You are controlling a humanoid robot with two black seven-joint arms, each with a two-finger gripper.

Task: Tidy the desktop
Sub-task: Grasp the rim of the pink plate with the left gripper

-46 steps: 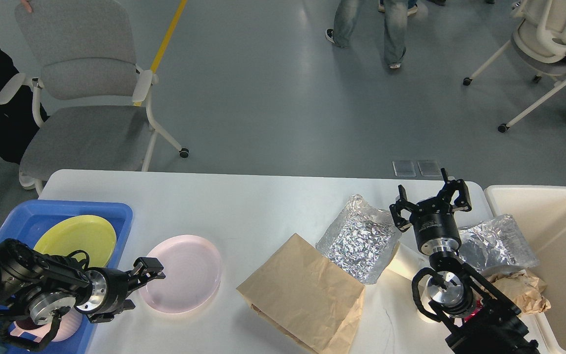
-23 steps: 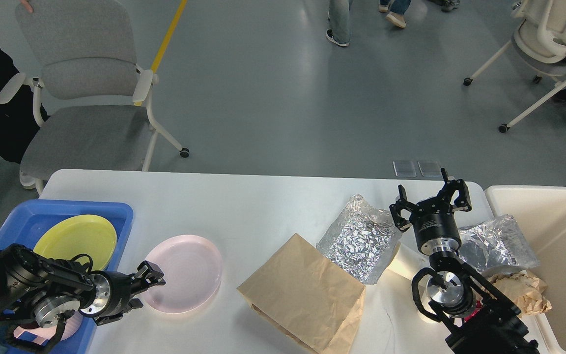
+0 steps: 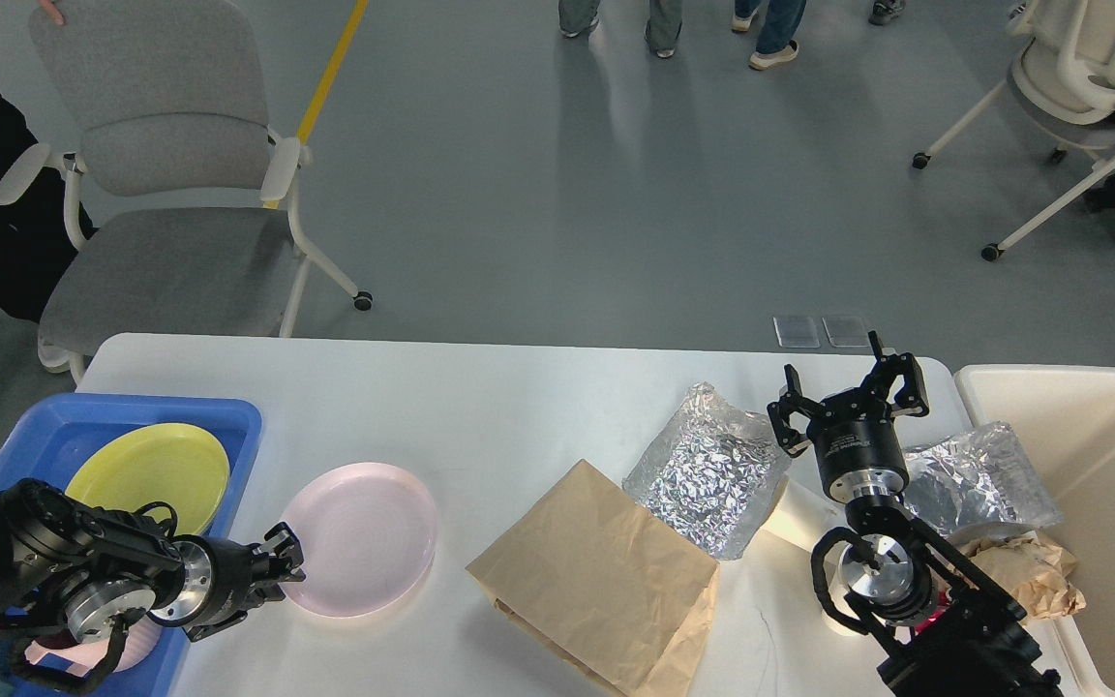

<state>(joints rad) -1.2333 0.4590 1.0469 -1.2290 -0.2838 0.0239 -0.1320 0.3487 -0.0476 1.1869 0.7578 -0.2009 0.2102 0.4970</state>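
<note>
The white desktop (image 3: 480, 407) holds a pink plate (image 3: 364, 537), a brown paper bag (image 3: 606, 571), a crumpled foil bag (image 3: 708, 469) and a second foil bag (image 3: 979, 479). Crumpled brown paper (image 3: 1032, 571) lies at the right edge. My left gripper (image 3: 279, 571) sits low at the pink plate's left rim, its fingers nearly closed and gripping the rim. My right gripper (image 3: 848, 392) is open and empty, raised between the two foil bags. A white paper piece (image 3: 799, 518) lies partly under my right arm.
A blue tray (image 3: 93, 426) at the left holds a yellow plate (image 3: 151, 465) and a pink bowl (image 3: 127, 644), partly hidden by my left arm. A cream bin (image 3: 1109, 503) stands at the right. Grey chairs and people's legs are beyond the table.
My left gripper has drawn back left and down, from over the pink plate's rim to its left edge. The plate and my right arm have not moved. People walked across the background.
</note>
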